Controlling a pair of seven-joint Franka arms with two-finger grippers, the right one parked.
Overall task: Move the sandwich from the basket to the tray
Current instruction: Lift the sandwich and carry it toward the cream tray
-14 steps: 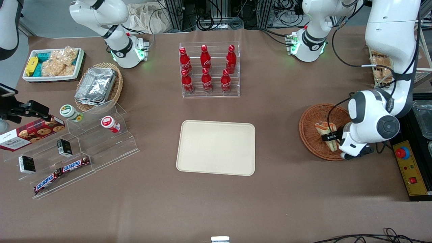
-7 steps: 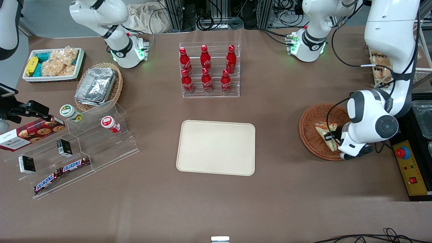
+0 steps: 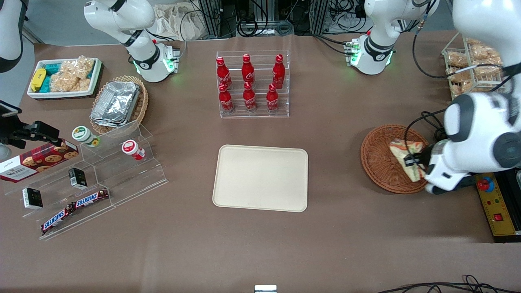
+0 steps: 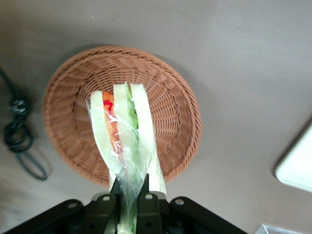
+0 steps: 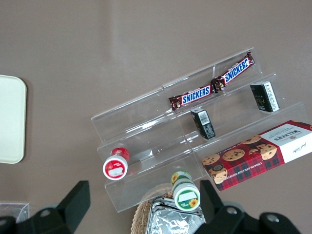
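The wrapped wedge sandwich [image 3: 406, 156] [image 4: 124, 139], pale bread with green and orange-red filling, hangs above the reddish-brown wicker basket [image 3: 380, 160] [image 4: 165, 92], lifted off its floor. My gripper [image 3: 415, 162] [image 4: 130, 187] is shut on the sandwich's narrow end, its two black fingers [image 4: 116, 187] pinching the clear wrap. The cream rectangular tray [image 3: 260, 178] lies flat on the table, toward the parked arm's end from the basket; one of its corners [image 4: 296, 168] shows in the left wrist view.
A clear rack of red cola bottles [image 3: 251, 84] stands farther from the front camera than the tray. A white wire rack of snacks [image 3: 468, 67] and a yellow control box with a red button [image 3: 492, 203] flank the basket. A black cable [image 4: 19, 141] lies beside it.
My gripper has risen with the sandwich in it, lifting it off the basket floor, and the arm has moved only a little sideways, still over the basket.
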